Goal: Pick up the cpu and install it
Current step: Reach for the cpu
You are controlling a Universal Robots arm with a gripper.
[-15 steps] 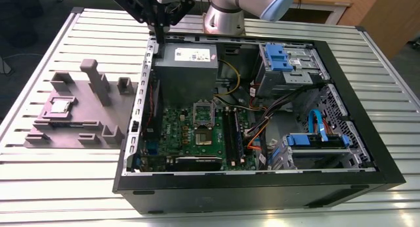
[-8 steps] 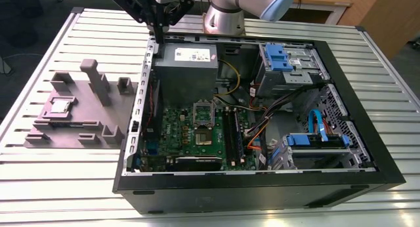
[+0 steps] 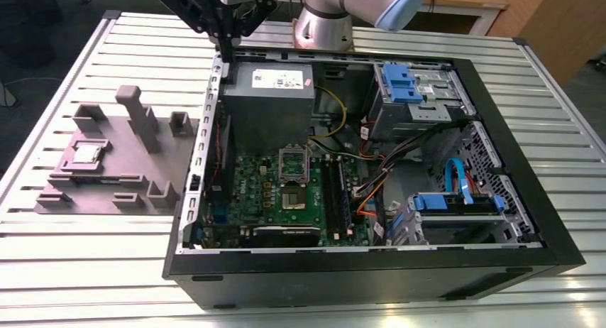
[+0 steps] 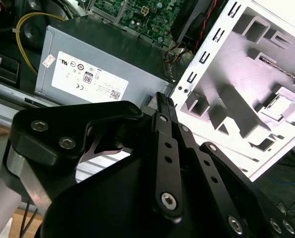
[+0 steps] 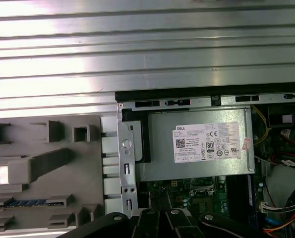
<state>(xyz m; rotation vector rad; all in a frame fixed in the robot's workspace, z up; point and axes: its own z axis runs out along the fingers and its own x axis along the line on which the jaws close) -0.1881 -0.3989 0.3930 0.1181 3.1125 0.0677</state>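
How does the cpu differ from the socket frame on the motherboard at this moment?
The cpu is square with a plain silver-grey top; the socket frame is oblong with a green centre. The cpu lies on the grey holder outside the computer case, at the exterior view's left; the socket frame sits inside the case on the motherboard. Both have a metallic sheen.

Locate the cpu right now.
In the exterior view the cpu sits in the grey fixture tray on the table, at the exterior view's left of the open computer case.
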